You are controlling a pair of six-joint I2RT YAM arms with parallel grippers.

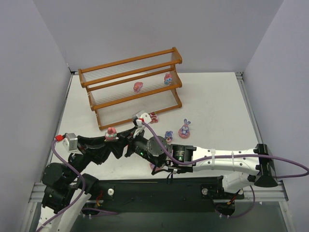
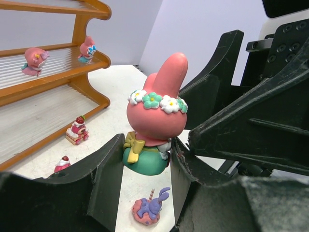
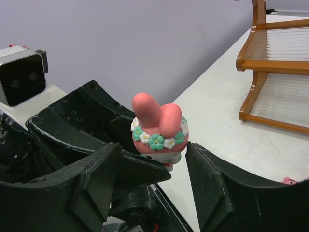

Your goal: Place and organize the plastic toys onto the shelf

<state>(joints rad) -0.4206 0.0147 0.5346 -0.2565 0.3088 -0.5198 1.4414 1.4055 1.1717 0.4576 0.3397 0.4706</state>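
One shelf (image 1: 131, 61), two arms, and six toys showing plainly from above. Two toys stand on the shelf's middle tier: a pink toy (image 1: 138, 86) and a blue-and-pink toy (image 1: 168, 79) nearer the right end. Three are on the worktop (image 1: 212, 106) in front of the shelf: a red toy (image 1: 153, 116), a blue toy (image 1: 168, 136) and a purple bunny (image 1: 185, 129). The sixth, a pink bunny toy (image 2: 154, 121) with a flower band, is upright in the left jaws, which are clamped on its green base. The right jaws stand apart on either side of its head, not gripping. The worktop is white, with pale grey walls (image 1: 159, 29) on three sides.
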